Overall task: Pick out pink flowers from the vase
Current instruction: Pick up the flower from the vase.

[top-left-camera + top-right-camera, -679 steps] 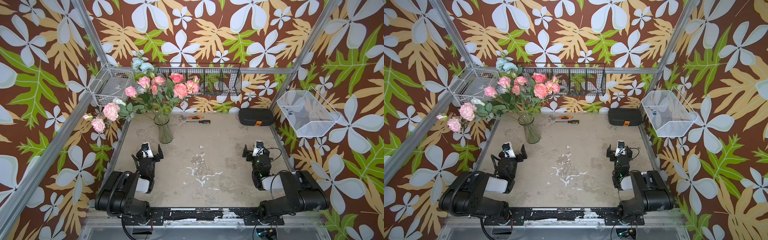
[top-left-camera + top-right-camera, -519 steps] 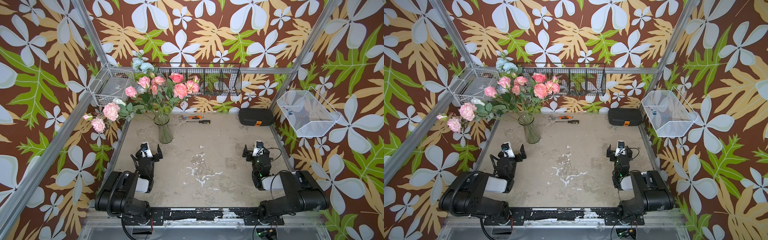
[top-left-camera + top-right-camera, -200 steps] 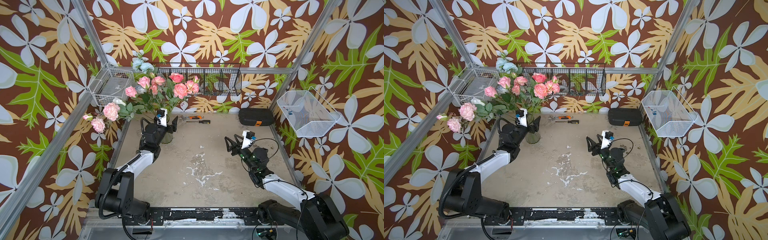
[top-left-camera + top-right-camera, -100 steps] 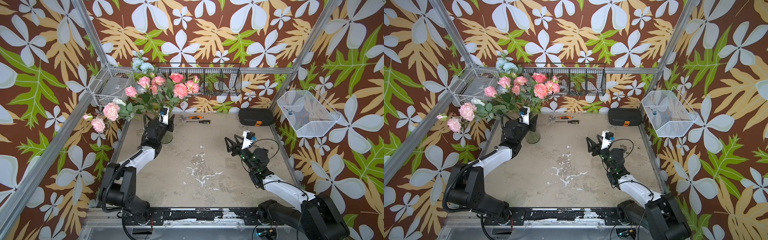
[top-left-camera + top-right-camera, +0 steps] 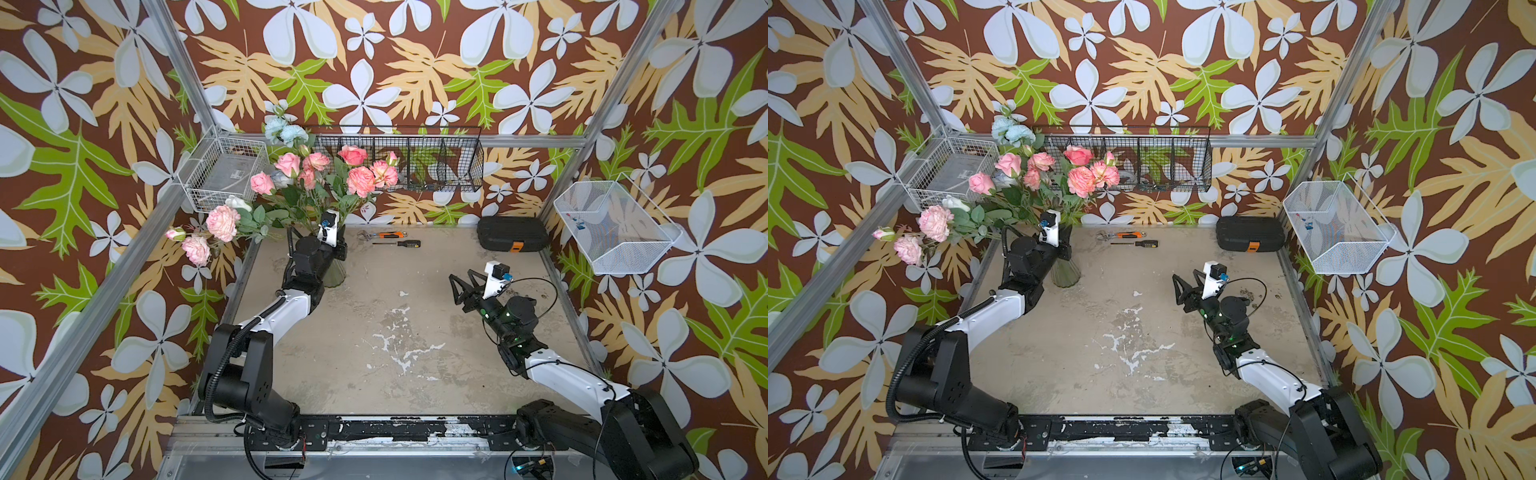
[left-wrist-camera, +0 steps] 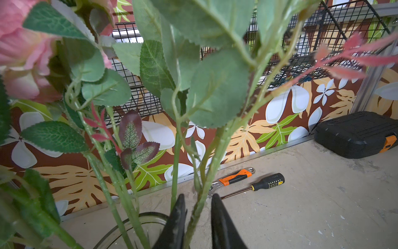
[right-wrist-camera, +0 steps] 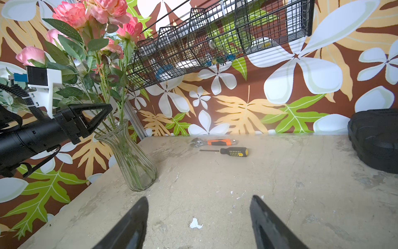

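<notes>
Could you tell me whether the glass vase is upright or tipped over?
Upright: the vase stands on its base on the table, its rim uppermost.

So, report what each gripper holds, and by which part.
Left gripper: its jaws flank one green stem just above the vase rim; a firm hold cannot be told. Right gripper: open, holding nothing.

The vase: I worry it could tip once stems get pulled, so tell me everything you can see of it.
The vase is clear glass with vertical ribs, a bulging lower body, a narrow waist and a flared rim. It stands upright on the table near the back left corner and holds green stems. The left gripper has its fingers on either side of one stem just above the rim. No contact with the glass shows.
</notes>
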Motion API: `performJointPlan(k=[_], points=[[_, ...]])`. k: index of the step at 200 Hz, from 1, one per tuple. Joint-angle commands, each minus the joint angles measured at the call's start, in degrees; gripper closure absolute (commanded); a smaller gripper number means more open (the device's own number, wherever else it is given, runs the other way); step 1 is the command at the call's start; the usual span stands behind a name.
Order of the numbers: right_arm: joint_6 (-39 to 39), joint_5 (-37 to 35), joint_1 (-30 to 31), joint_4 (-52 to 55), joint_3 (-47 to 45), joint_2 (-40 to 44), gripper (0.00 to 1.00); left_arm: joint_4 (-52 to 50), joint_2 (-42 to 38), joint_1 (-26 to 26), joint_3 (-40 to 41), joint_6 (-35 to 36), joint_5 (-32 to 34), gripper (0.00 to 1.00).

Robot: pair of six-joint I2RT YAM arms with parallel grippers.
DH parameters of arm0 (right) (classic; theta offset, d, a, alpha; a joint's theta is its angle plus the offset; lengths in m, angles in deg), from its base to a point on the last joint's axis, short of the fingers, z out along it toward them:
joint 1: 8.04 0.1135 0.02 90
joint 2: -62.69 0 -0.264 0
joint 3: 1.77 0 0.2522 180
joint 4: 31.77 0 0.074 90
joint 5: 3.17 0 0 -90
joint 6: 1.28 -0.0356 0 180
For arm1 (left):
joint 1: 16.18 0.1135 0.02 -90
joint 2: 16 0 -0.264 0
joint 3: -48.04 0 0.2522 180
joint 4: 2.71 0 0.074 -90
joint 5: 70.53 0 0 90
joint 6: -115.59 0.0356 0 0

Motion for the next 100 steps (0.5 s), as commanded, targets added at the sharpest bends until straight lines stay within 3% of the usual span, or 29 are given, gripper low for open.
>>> performJointPlan(k=[1,30,100], points=[[-0.4,0.0,0.1,-1.5,0.2,-0.1,0.26,-0.7,1.2,0.0,-1.7,1.1,1.4,0.71],[-0.4,-0.1,0.1,-1.5,0.2,-0.1,0.26,-2.1,2.9,0.0,-3.1,2.2,2.2,0.82],[-0.4,-0.3,0.1,-1.6,0.2,-0.7,0.26,-1.7,0.2,0.0,-2.6,1.5,2.6,0.94]])
